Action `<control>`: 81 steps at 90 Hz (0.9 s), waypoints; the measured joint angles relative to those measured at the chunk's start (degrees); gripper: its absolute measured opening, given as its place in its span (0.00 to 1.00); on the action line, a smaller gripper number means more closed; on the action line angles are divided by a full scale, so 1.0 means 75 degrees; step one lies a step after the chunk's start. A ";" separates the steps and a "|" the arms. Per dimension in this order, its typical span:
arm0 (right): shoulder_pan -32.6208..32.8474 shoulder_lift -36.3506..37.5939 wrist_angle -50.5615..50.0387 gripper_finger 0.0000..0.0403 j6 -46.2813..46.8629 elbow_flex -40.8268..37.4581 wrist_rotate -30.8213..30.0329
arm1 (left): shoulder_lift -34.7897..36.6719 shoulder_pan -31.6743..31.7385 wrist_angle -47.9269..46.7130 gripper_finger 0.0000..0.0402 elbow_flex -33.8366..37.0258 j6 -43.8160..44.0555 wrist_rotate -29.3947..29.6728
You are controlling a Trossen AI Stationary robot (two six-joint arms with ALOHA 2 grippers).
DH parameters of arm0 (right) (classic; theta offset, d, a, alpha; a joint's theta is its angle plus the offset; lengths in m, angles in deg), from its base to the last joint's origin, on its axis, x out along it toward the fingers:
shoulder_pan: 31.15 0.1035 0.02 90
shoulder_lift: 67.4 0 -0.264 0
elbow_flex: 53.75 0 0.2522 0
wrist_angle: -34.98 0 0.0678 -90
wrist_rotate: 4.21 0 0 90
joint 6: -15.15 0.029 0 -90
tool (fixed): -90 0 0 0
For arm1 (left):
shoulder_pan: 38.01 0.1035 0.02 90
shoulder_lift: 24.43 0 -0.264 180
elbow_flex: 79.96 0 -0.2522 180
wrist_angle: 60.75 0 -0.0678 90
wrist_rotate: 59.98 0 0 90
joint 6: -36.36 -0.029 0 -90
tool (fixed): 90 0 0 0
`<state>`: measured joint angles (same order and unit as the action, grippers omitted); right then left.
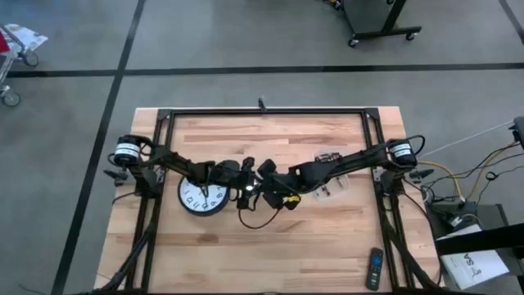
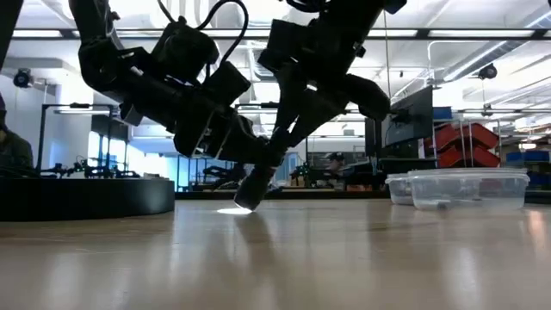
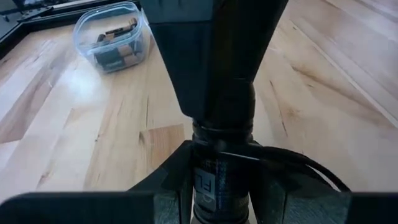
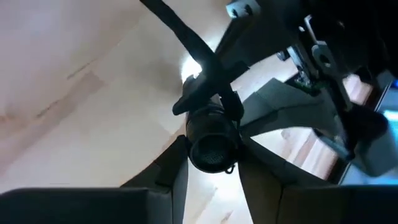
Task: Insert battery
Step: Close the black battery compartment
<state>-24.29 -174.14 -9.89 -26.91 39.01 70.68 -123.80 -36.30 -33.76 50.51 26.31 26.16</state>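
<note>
Meeting mid-table, the left gripper (image 3: 221,186) and right gripper (image 4: 211,168) are both clamping one lit flashlight (image 4: 211,140). They are likely steadying it for loading.

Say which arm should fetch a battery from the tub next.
Right, likely. The left pincer and right pincer both grip the flashlight, but the clear battery tub lies on the right arm's side; the left is by the clock.

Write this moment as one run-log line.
left gripper: shut on flashlight | right gripper: shut on flashlight | flashlight: held above table, between both | clear container: on table, untouched
</note>
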 joint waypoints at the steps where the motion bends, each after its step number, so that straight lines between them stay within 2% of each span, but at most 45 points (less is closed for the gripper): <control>1: 0.0000 0.0000 -0.0001 0.24 0.0056 0.0000 0.0005 | 0.0000 -0.0001 0.0000 0.23 0.0000 0.0000 0.0005; 20: -0.0003 -0.0006 0.0000 0.24 0.1221 0.0000 0.0042 | 0.0000 -0.0001 0.0026 0.23 0.0003 0.0000 0.0018; 48: -0.0006 -0.0015 0.0071 0.23 0.3556 -0.0008 0.0094 | 0.0000 -0.0007 0.0128 0.23 0.0017 -0.0006 0.0187; 81: -0.0191 -0.0020 0.0151 0.23 0.8417 -0.0012 0.0237 | 0.0000 -0.0039 0.0128 0.23 0.0017 -0.0084 0.0608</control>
<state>-25.72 -174.29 -8.76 36.22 38.93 72.46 -123.80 -36.60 -32.80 50.64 25.68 30.72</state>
